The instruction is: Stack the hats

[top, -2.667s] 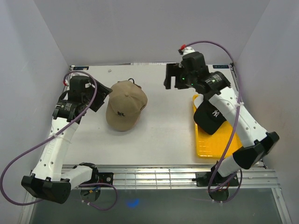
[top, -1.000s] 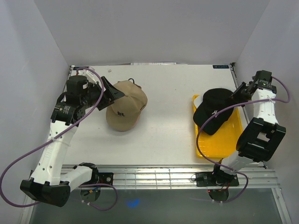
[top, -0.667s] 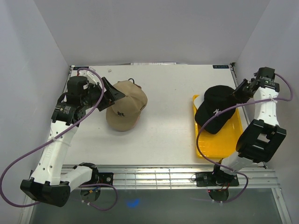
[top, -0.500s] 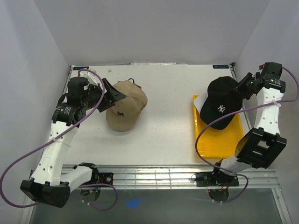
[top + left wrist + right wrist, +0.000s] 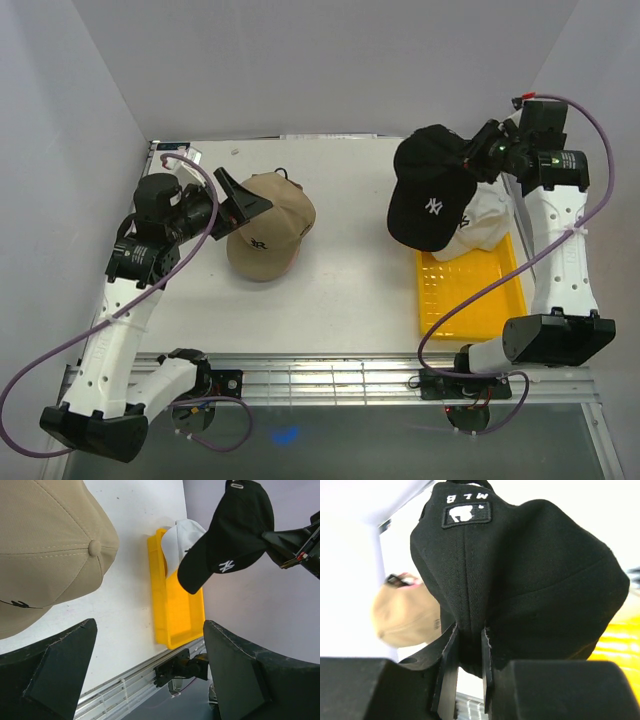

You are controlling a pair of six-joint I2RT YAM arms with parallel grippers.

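Top view, carry: the right end effector (image 5: 478,155) is clamped on the back of the black cap (image 5: 430,190). The cap hangs in the air, clear of the desk (image 5: 350,300), with its brim drooping toward the near edge.
Top view, target: the tan cap (image 5: 268,225) sits on the desk well to the left of the black one, brim also pointing near. By my read, the move to come is a sideways carry leftward with the brims lined up.
Top view, tray: the white cap (image 5: 482,222) lies at the far end of the yellow tray (image 5: 470,300), partly hidden under the black cap.
Top view, other arm: the left end effector (image 5: 245,205) is spread wide and empty, right at the tan cap's left side. Contact is hard to call. It's the nearer arm, but the right one has the load.
Left wrist view: both fingers (image 5: 60,670) are far apart with nothing between them. The tan cap's crown is at upper left, and the black cap dangles above the tray at the far side.
Right wrist view: the fingers (image 5: 447,665) pinch a fold of the black cap's rear panel. That looks like a firm hold. The tan cap is a blur beyond, off to the left.
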